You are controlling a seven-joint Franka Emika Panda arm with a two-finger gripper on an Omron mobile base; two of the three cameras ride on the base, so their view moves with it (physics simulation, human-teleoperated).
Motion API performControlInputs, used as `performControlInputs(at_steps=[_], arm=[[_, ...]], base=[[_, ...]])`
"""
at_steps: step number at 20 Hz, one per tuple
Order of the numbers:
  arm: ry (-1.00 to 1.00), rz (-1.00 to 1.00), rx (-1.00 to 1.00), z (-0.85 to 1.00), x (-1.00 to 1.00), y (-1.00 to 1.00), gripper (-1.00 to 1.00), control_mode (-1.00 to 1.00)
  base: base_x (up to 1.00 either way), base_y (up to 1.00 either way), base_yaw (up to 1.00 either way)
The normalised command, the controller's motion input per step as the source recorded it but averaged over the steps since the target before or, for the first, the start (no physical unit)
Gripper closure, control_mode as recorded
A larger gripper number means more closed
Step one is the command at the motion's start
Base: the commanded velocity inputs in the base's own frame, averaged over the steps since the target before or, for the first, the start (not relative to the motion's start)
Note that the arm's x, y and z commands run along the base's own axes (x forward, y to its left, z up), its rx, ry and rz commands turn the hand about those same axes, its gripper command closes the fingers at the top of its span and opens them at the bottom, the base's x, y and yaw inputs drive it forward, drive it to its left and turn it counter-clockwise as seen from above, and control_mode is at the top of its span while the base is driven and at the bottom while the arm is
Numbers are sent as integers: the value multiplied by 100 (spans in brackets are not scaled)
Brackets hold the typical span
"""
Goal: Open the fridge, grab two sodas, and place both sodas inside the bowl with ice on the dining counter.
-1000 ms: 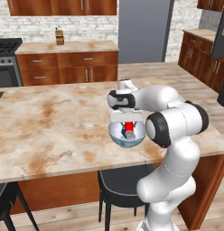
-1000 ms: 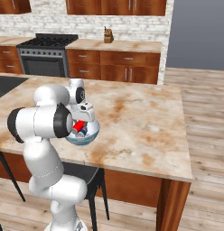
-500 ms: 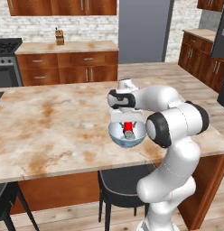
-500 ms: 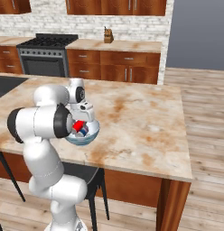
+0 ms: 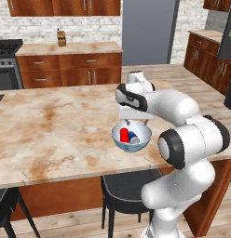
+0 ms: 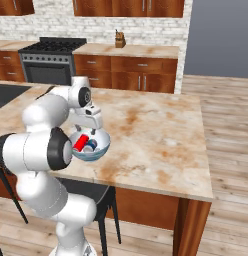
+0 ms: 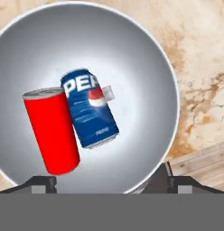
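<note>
Hand view looks straight down into the small round pale blue-white glassy bowl (image 7: 145,58), and both sodas are lying in it: the red cylindrical can (image 7: 51,131) and the blue-and-silver cylindrical can (image 7: 90,108), leaning side by side and touching. A small pale chunk sits right against the blue can, which I'd guess is ice, but it's too small to be sure.

So as far as I can judge, this is the tail end of the job. With 2 cans in the bowl, the placing step looks done, and nothing is pinched in the tool (image 7: 107,182). Its 2 dark tips stand wide apart at the bottom of the hand view, 1 near each side of the bowl's near rim, with empty space between them.

From the left base view, the tool (image 5: 131,122) hangs just above the bowl (image 5: 118,138), apart from the cans, which sit below it. The bowl rests on the big beige marble-patterned bench with rust veins (image 5: 52,135), close to the near edge by the robot. The right base view has the same layout, with the bowl (image 6: 100,150) tucked under the tool (image 6: 92,129).

Next move, I reckon: lift straight up and back off without clipping the rim, since the bowl sits pretty near the bench edge and a nudge could shove it.
</note>
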Motion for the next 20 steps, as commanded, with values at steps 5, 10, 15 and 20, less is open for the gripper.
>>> performControlInputs(at_steps=[5, 10, 15, 20], arm=[[-14, -10, 0, 62, -57, 0, -100, -100], [-21, -11, 0, 59, -71, 0, -100, -100], [-27, -10, -1, 43, -73, 0, -100, -100], [-31, -7, -3, 30, -71, 0, -100, -100]], base=[[0, 0, 0], [0, 0, 0], [0, 0, 0], [0, 0, 0]])
